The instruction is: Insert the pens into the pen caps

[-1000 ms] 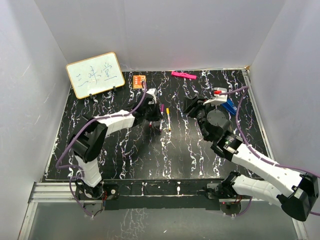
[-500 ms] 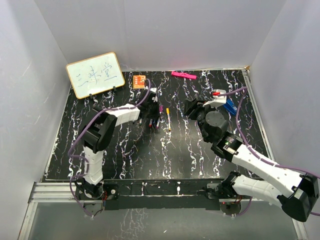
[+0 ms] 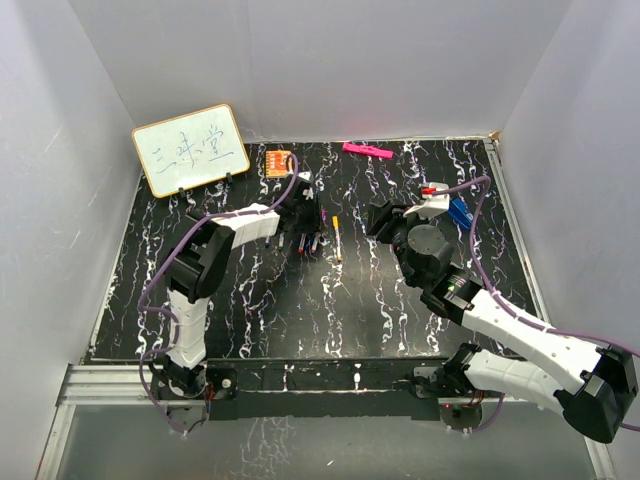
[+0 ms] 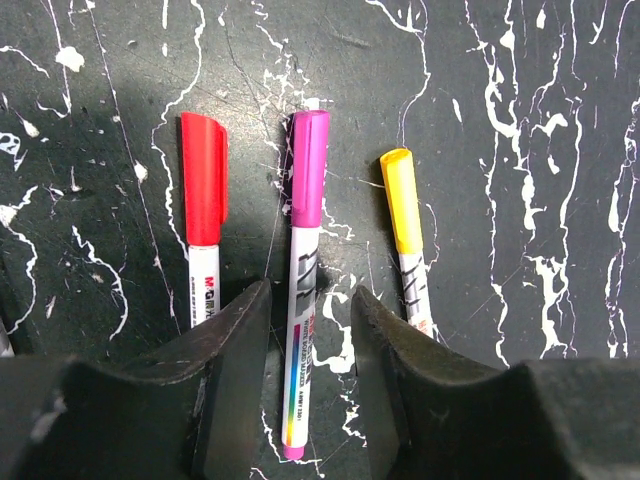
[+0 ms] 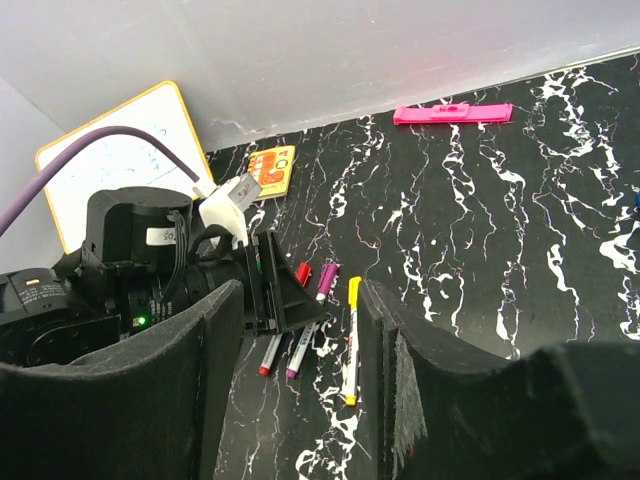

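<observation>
Three capped pens lie side by side on the black marbled table: one with a red cap [image 4: 203,190], one with a purple cap [image 4: 308,180] and one with a yellow cap [image 4: 400,200]. My left gripper [image 4: 310,300] is open and low over the table. Its jaws straddle the purple-capped pen's white barrel with a gap on each side. The right wrist view shows the same row, the yellow-capped pen [image 5: 352,340] nearest, and my right gripper [image 5: 298,300] open and holding nothing. From above, the left gripper [image 3: 305,235] is beside the yellow-capped pen [image 3: 337,238] and the right gripper [image 3: 385,215] is to its right.
A small whiteboard [image 3: 190,150] leans at the back left. An orange block [image 3: 278,160] and a pink bar [image 3: 367,150] lie along the back edge. A blue object [image 3: 458,212] lies behind the right arm. White walls close in three sides.
My left gripper has opened and let go of the purple-capped pen, which now lies on the table between the other two. The left arm swung slightly; the right arm barely shifted.
</observation>
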`<state>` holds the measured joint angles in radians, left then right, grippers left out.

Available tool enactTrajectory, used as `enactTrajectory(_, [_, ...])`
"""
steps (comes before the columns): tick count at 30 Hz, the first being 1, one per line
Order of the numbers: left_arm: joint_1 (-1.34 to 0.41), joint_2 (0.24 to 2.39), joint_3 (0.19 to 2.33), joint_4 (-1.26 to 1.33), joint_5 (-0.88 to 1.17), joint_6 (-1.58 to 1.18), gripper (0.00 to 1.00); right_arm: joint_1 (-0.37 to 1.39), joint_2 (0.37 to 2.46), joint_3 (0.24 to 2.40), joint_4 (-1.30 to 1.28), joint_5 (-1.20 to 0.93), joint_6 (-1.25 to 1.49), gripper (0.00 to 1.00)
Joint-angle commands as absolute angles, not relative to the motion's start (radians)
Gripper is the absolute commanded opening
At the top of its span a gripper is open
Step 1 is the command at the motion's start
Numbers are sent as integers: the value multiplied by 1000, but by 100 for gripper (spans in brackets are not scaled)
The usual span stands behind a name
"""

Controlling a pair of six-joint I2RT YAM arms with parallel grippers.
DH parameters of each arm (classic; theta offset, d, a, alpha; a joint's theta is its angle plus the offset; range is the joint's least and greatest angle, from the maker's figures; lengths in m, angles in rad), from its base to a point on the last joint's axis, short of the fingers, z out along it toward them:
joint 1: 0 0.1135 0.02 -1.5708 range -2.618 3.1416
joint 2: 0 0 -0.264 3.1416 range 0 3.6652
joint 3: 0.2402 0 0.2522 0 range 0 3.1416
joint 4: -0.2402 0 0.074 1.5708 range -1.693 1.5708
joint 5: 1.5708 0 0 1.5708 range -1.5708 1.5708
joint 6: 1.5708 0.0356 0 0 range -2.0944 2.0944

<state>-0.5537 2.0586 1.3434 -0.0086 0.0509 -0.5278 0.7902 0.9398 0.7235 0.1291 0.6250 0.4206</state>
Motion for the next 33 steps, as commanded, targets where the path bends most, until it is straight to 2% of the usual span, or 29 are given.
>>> enactTrajectory(1, [-548, 2037, 1356, -63, 42, -532, 38, 791, 933, 723, 164, 624, 426, 48])
enactTrajectory(15, [-548, 1774, 1425, -69, 67, -454, 39, 790, 937, 708, 192, 642, 414, 49])
enactTrajectory(19, [-547, 1657, 1368, -64, 64, -434, 41, 790, 939, 707, 191, 702, 403, 58])
enactTrajectory(21, [-547, 1586, 1311, -61, 38, -418, 48, 790, 929, 700, 187, 746, 386, 67])
enactTrajectory(24, [-546, 1467, 1228, -80, -21, -384, 62, 782, 906, 686, 169, 808, 356, 73])
enactTrajectory(25, [-543, 1428, 1202, -92, -46, -374, 70, 776, 901, 682, 159, 821, 348, 75])
enactTrajectory(26, [-541, 1389, 1177, -106, -72, -362, 90, 765, 894, 679, 145, 831, 342, 76])
enactTrajectory(27, [-539, 1348, 1156, -122, -109, -352, 97, 751, 887, 679, 129, 835, 338, 77])
enactTrajectory(33, [-511, 1145, 1066, -215, -285, -280, 99, 563, 825, 662, 20, 764, 363, 80])
